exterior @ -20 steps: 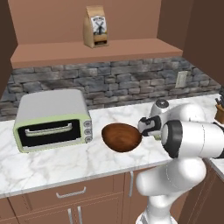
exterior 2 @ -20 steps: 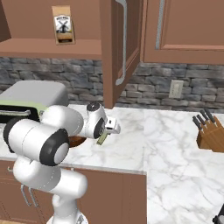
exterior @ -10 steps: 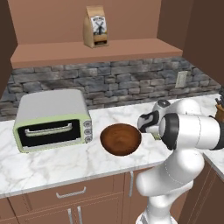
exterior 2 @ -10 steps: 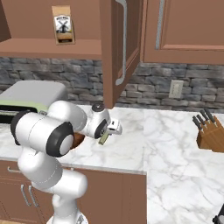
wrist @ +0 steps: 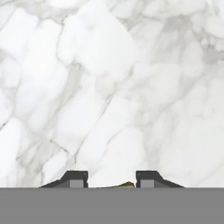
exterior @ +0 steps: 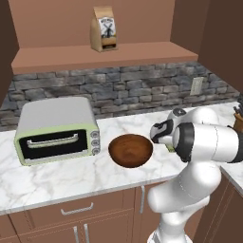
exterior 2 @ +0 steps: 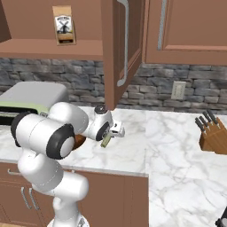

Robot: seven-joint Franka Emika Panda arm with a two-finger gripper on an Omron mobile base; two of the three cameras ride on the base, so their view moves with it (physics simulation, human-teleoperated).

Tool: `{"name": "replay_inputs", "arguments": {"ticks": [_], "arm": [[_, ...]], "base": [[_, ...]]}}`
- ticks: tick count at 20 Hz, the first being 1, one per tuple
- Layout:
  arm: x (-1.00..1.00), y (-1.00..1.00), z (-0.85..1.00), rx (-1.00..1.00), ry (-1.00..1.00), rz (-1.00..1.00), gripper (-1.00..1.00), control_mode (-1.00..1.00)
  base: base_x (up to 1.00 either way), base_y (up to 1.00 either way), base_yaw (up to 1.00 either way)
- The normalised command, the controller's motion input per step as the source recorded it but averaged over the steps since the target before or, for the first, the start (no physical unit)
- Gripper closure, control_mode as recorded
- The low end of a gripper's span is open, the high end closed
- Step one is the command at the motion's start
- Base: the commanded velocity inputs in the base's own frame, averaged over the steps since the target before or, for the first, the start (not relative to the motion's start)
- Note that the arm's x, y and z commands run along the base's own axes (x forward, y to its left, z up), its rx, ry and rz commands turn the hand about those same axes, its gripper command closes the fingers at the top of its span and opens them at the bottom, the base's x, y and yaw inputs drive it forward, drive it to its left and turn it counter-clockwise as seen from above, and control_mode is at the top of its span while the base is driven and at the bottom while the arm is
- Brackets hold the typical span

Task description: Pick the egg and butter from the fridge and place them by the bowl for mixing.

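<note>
Placement step, judged: fingers point(wrist: 75, 177) are well apart, with a small yellow-green stick between them, most likely the butter point(exterior 2: 105, 141). In the hand view only a sliver of it peeks out between the two tips. The butter hangs low over the marble desk point(exterior: 57, 175), just beside the wooden bowl point(exterior: 130, 150) on its right side. Whether it already touches the marble can't be told.

- Doing it well: go straight down until the stick rests on the desk, and only then part the fingers. Keep the hand vertical so the stick doesn't tip or roll when let go. Lift straight up afterwards with no sideways drag, as the bowl rim is close.
- The spot below is good. The hand view shows plain bare marble under the tips, nothing to land on.
- The bowl is light and shallow, so a nudge from the wrist would probably slide it. Keep the gap on that side.

Edges and room:
- The desk's front edge is near the drop spot in the right base view. Bias the placement toward the wall, not the front.
- An open cabinet door point(exterior 2: 116, 48) hangs above and behind the hand, so watch it when rising and don't lift high.
- The toaster oven point(exterior: 57, 130) sits on the far side of the bowl, out of the way.
- The knife block point(exterior 2: 213, 135) is well apart to the right, with wide free marble between, so leaving on that side is easiest.
</note>
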Motion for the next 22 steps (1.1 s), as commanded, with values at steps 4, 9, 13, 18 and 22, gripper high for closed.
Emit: {"name": "replay_inputs", "arguments": {"ticks": [4, 9, 13, 18, 22], "arm": [[0.0, 0.0, -0.14, 0.0, -0.01, -0.04, 1.0, -1.0], [0.04, 0.0, -0.19, 0.0, 0.0, -0.07, 1.0, -1.0], [0.01, 0.0, -0.23, 0.0, 0.0, -0.05, 1.0, -1.0], [0.05, 0.0, -0.14, 0.0, 0.0, -0.03, 1.0, -1.0], [0.02, 0.0, -0.15, 0.0, 0.0, -0.02, -1.0, -1.0]], "base": [[0.0, 0.0, 0.0], [0.0, 0.0, 0.0], [0.0, 0.0, 0.0], [0.0, 0.0, 0.0], [0.0, 0.0, 0.0]]}}
